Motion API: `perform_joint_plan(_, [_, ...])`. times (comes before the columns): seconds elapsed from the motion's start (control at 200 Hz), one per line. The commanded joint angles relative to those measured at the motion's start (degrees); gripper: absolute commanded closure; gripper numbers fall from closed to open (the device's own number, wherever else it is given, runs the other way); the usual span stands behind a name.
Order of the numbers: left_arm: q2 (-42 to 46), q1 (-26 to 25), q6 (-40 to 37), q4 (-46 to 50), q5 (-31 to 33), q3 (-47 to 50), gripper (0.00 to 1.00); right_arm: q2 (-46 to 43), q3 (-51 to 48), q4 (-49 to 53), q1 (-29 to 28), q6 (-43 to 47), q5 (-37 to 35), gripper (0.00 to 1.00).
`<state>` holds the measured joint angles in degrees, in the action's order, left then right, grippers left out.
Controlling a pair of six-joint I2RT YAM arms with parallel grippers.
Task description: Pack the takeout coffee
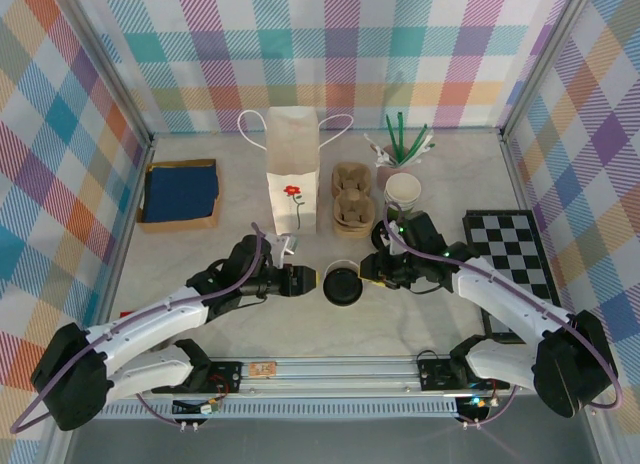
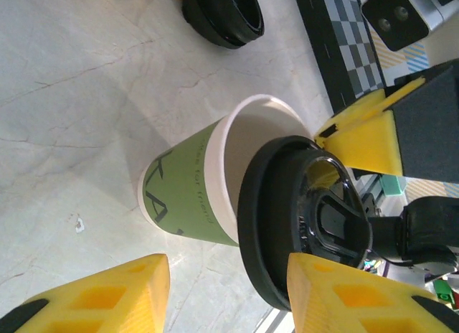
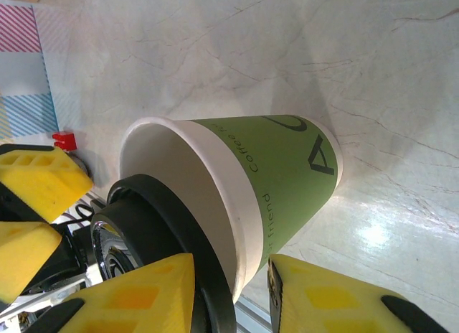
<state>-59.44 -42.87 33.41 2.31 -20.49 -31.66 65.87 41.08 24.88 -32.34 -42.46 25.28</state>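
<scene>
Near the table's front edge, about its middle, the green paper cup stands upright on the tabletop. The left gripper is at its 9 o'clock and the right gripper at its 3 o'clock. The black lid lies askew on the cup: one side rides the rim, while the other leaves a crescent of the pale inside uncovered, so I judge the capping unfinished. The left gripper's fingers stand part open at the cup's left side. One is plainly clear of the cup wall, so this gripper grasps nothing. The right gripper's fingers sit closer together about the rim and the lid's edge, but its wrist view is too crowded for me to tell whether they pinch either. Farther off, a cardboard cup carrier lies at the cup's 12 o'clock. The white paper bag stands at 11 o'clock and a stack of lidless cups at 1 o'clock, all apart from the cup. Packing proper has not begun: the lid wants pressing home, then the capped cup must be lifted and set away, most likely into the bag.
</scene>
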Motion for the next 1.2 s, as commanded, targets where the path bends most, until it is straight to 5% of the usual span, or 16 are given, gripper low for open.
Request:
perform_joint_plan(0.0, [1.25, 0.36, -0.87, 3.10, -2.21, -1.47, 0.53, 0.62, 1.82, 0.02, -0.36, 0.18, -0.22, 0.67])
perform_joint_plan(0.37, [3.98, -1.42, -0.92, 6.19, -4.29, 0.35, 0.53, 0.89, 1.95, -0.10, -0.36, 0.10, -0.34, 0.67])
perform_joint_plan(1.196, [-4.88, -7.47, 0.85, 0.03, -7.55, -1.46, 0.68, 1.11, 2.56, -0.25, -0.36, 0.36, -0.21, 0.68])
